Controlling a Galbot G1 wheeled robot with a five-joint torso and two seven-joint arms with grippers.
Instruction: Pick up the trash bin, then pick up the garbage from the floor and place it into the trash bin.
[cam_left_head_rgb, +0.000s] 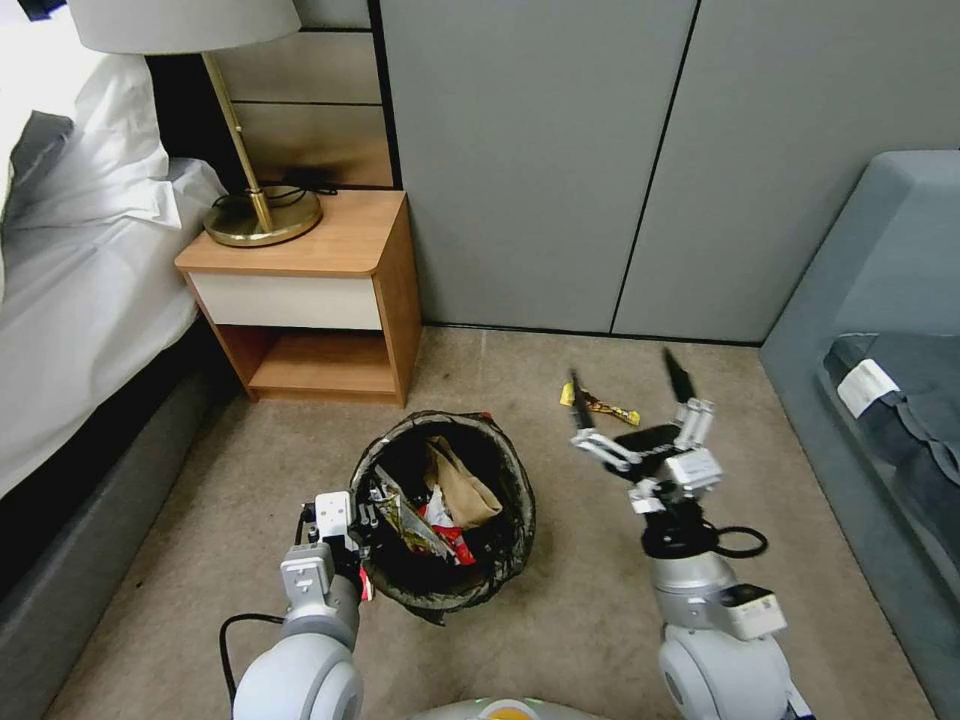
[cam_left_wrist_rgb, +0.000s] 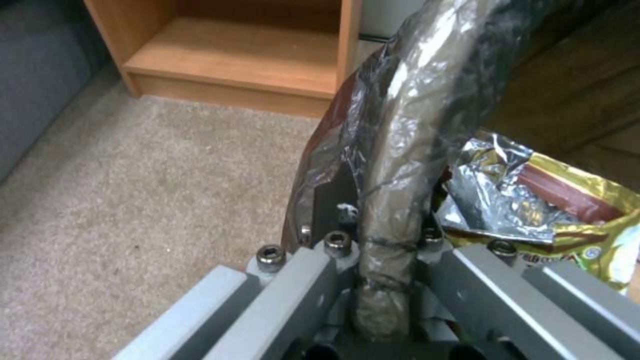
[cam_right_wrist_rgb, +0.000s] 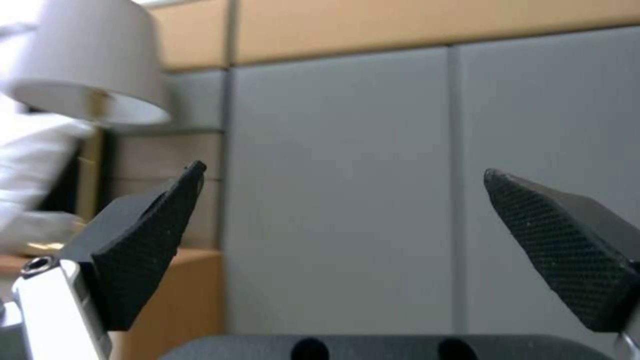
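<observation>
The trash bin hangs just above the carpet in the middle of the head view, its dark bag folded over the rim. My left gripper is shut on the near-left rim, which runs between its fingers. Inside lie a brown paper bag and a gold-and-red snack wrapper. One piece of garbage, a yellow-brown wrapper, lies on the floor to the bin's far right. My right gripper hovers beside it, above the floor. It is open and holds nothing, and its fingers point up at the wall.
A wooden nightstand with a brass lamp stands behind the bin on the left, beside a white bed. A grey sofa lines the right side. Grey wall panels close the back. Bare carpet lies between my arms.
</observation>
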